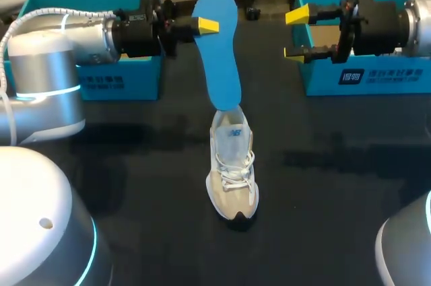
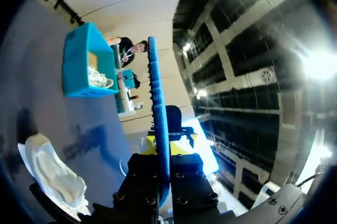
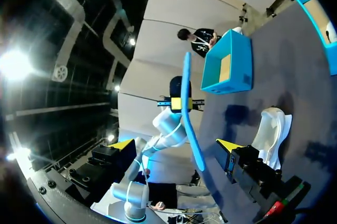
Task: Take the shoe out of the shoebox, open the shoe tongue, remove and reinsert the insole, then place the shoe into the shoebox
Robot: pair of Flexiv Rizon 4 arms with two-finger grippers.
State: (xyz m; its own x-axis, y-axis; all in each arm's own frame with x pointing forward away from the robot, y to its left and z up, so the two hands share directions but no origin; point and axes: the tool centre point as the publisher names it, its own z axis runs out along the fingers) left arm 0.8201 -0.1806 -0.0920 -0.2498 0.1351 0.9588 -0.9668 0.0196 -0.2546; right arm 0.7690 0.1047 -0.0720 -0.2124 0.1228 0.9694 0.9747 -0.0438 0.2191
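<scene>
1. The shoe (image 1: 232, 171) is standing on the dark surface (image 1: 135, 185), toe toward the robot, in front of the left shoebox (image 1: 121, 77) and the right shoebox (image 1: 377, 74), outside both.
2. The blue insole (image 1: 221, 50) is hanging almost level high above the table, its near end well clear of the shoe's opening.
3. The left gripper (image 1: 205, 25) is clamping the insole near its far end, one finger pressing on each face.
4. The right gripper (image 1: 296, 33) is hovering in front of the right shoebox, fingers spread wide and holding nothing, well apart from the insole.
</scene>
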